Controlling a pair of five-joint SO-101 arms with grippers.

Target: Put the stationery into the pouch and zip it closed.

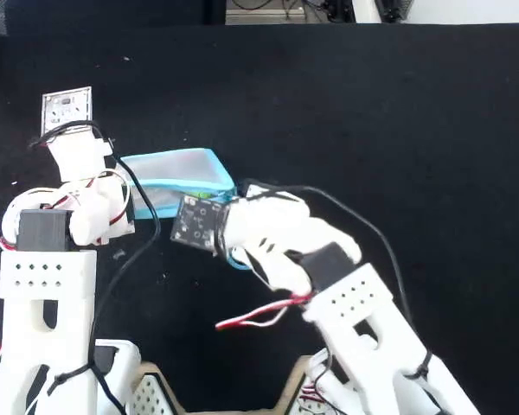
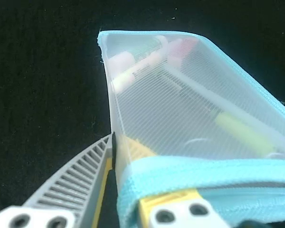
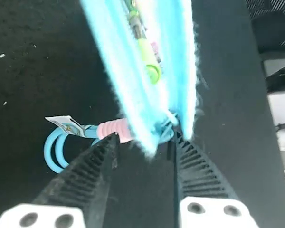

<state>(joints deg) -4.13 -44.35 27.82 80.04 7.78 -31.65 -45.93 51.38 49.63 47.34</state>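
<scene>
The translucent pouch point(image 1: 177, 169) with a blue zipper band is held up above the black table between the two arms. My left gripper point(image 1: 143, 203) is shut on its near-left end; in the left wrist view the pouch point(image 2: 180, 118) edge is pinched in the left gripper point(image 2: 119, 147). Inside show a green marker point(image 2: 244, 133) and pink and white items point(image 2: 133, 66). My right gripper point(image 1: 233, 197) is at the right end. The right wrist view has the right gripper point(image 3: 146, 137) open astride the pouch's point(image 3: 133, 71) zipper end, whose tapes gape over a green pen point(image 3: 149, 61).
A blue strap loop point(image 3: 54, 147) with a pink bead point(image 3: 115, 129) and a small tag hangs from the zipper end. The black table point(image 1: 398, 130) spreads wide to the right and behind the pouch. A red-and-white cable point(image 1: 251, 316) trails by the right arm's base.
</scene>
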